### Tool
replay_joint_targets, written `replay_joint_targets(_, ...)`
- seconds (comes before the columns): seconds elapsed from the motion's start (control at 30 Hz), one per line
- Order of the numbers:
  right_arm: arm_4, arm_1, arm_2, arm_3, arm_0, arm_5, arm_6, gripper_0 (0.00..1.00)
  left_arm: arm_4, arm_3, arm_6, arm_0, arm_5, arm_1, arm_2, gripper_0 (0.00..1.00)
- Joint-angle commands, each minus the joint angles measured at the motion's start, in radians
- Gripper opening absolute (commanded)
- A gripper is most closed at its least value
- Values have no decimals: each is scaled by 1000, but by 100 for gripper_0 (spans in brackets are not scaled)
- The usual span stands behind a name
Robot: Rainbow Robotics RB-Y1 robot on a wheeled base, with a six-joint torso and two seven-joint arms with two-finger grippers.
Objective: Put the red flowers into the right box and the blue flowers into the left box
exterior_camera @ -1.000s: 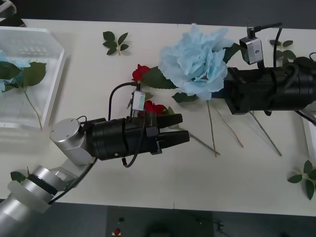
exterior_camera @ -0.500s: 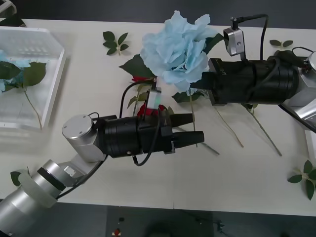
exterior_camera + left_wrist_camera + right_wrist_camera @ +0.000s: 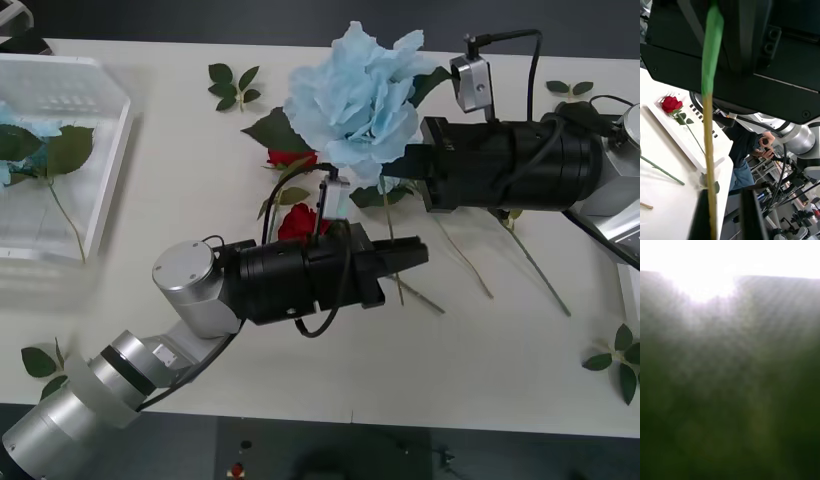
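While right pincer [image 3: 412, 172] grips blue flower [image 3: 355, 100] mid-table | left pincer [image 3: 405, 258] closed around its stem [image 3: 390, 240]

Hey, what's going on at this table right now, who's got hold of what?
The right end effector holds a blue flower up above the table, its thin stem hanging down. The left end effector has reached in from the other side, fingers around that stem, as if taking it over. Another blue flower already lies in the left box, and one red flower lies in the right box. More red flowers lie on the table.
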Motion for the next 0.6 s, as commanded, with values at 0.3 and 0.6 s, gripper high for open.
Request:
replay_joint_targets(0.3,-3,25,12,-20,-29,-6,14,3,63,-32,-5,-33,-40,15,17,0)
replay_joint_targets(0.6,-3,26,12,-18,-29,-11,14,100,114,-32,-5,12,-43,44,102,0)
